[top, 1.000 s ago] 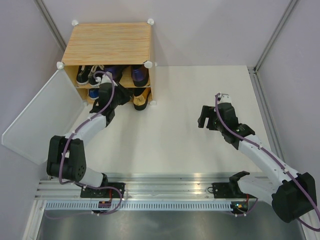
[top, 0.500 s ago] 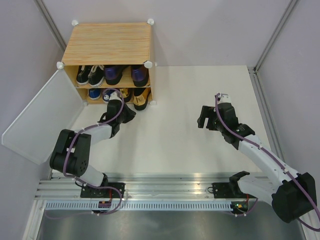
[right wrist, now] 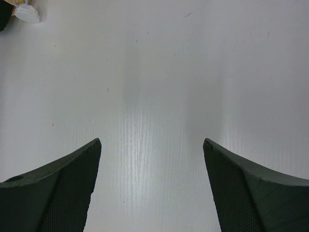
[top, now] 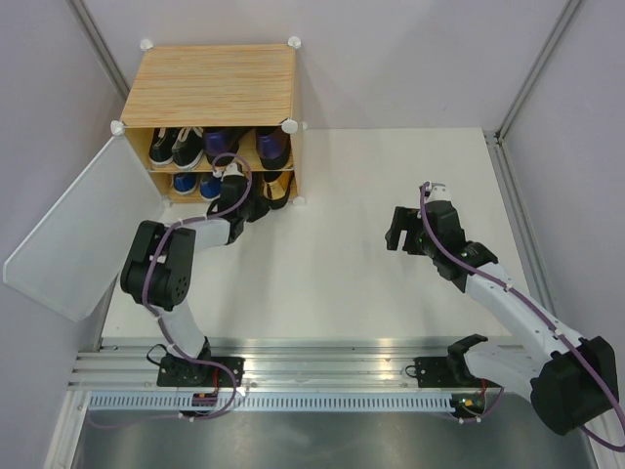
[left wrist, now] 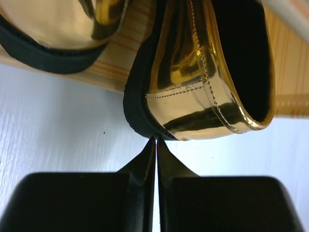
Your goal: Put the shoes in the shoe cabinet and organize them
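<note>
Gold heel (left wrist: pixel 190 92) in cabinet (top: pixel 210 86); closed left hand (left wrist: pixel 156 143) at its sole.

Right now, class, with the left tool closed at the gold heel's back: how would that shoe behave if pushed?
The gold heel looks stiff: its stitched back holds shape, so a push from the left tool would probably slide it whole. Its shiny surface may let the closed tool slip off. Its back overhangs the edge of the shoe cabinet, so it might swivel.

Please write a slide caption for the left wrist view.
Shut left gripper at the back of a gold heel on the shelf.
</note>
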Controlling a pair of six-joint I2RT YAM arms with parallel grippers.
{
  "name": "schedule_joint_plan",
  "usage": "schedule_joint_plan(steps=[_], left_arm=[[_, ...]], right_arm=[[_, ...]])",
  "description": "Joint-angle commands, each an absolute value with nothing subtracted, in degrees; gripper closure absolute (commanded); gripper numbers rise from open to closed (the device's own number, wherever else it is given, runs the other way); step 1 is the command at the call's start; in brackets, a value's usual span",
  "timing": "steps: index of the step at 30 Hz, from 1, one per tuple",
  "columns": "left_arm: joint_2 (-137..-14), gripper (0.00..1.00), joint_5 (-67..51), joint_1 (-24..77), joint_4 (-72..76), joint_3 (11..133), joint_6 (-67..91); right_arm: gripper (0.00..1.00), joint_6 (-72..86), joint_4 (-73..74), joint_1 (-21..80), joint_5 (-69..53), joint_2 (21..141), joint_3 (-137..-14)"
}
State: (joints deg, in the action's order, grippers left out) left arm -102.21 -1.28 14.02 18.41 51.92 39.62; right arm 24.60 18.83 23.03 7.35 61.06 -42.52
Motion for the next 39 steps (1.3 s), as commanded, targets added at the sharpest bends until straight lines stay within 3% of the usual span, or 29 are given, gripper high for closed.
schedule_joint_plan(steps=[1,19,22,23,26,33,39], left_arm=[[-105.0,0.98,1.9,14.3,23.9,58.6,41.0],[-109.4,0.98,0.6,14.3,22.8,65.4,38.8],[-106.5,0.89,0.3,14.3,22.1,63.0,38.8],[-104.3,0.77,0.3,14.3,22.1,62.1,38.9],[-99.6,0.54,-1.2,14.3,20.9,57.7,39.0],[-81.3,0.46,-1.1,14.2,7.5,55.7,32.0],[-72.5,0.44,3.4,14.2,-12.5,66.6,25.8]], right_arm=[[0.11,24.1,17.4,22.9,7.5,61.3,-43.9],[0.11,24.1,17.3,22.9,7.3,62.0,-43.8],[0.11,24.1,17.4,22.9,7.2,61.7,-43.7],[0.11,24.1,17.4,22.9,7.2,61.4,-43.6],[0.11,24.2,17.5,22.9,6.8,60.6,-43.3],[0.11,24.4,17.3,22.9,4.8,57.4,-42.7],[0.11,24.8,16.4,22.9,2.6,54.6,-42.0]])
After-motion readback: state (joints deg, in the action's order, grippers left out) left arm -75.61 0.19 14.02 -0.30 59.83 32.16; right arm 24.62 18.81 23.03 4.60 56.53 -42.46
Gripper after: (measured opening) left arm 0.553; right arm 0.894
